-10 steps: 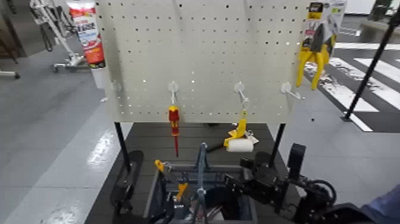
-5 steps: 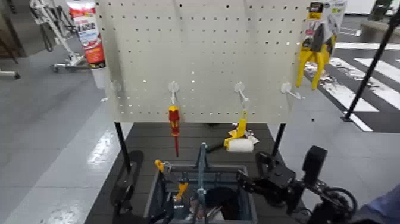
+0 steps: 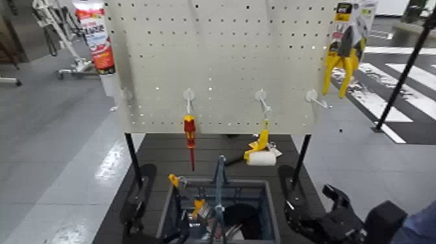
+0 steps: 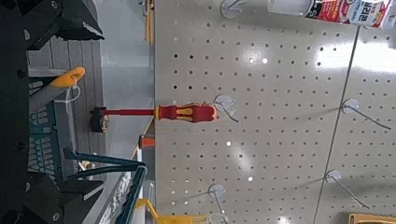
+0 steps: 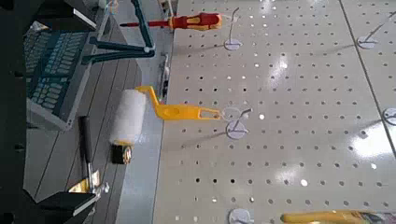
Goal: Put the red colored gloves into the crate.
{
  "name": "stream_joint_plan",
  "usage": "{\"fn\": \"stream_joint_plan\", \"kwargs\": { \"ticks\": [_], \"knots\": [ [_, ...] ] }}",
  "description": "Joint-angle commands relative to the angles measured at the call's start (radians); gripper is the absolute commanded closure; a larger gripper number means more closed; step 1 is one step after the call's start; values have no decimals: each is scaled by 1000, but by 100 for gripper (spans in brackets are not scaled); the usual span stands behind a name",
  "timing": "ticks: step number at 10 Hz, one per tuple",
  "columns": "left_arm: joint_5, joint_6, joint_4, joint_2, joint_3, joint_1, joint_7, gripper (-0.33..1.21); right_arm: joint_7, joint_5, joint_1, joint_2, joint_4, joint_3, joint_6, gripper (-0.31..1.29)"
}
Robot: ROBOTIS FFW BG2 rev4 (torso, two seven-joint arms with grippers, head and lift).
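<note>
Hovering beside the crate [image 3: 272,207], the right gripper [image 3: 327,214] looks spread and empty. Left gripper's jaws: open. Gloves unseen.

bright even light, floor [image 3: 110,165] glare (left), soft blur

Dark slatted platform [image 3: 194,152] sits below a white pegboard [image 3: 220,58], w/ grey shiny floor [image 3: 58,162] around it. On the platform: grey-blue crate [image 3: 269,214] near the front edge, w/ tools in it and its teal handle [image 3: 219,188] sticking up. Behind the crate, a paint roller w/ yellow handle [image 3: 261,153] hangs from a pegboard hook. Black pegboard legs [image 3: 133,159] stand at either side.
</note>
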Motion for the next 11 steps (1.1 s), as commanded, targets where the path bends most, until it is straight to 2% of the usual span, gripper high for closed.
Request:
{"fn": "stream_joint_plan", "kwargs": {
  "ticks": [1,2,3,4,7,11],
  "knots": [
    [3,-5,-3,-94,3,5,0,17,-29,99,125,68,-51,-58,-64,-14],
    [3,-6,-5,-95,8,8,0,17,-25,101,160,94,-56,-85,-71,-14],
    [1,-6,-12,-95,17,17,0,17,-31,138,182,87,-81,-89,-62,-15],
    [1,-11,-14,-97,23,19,0,17,-61,141,191,73,-96,-82,-55,-15],
    [1,-11,-17,-100,37,28,0,17,-137,185,200,44,-130,-38,-13,-12],
    [1,-6,-17,-104,34,26,0,17,-146,222,198,50,-130,-30,-35,-9]
  ]
}}
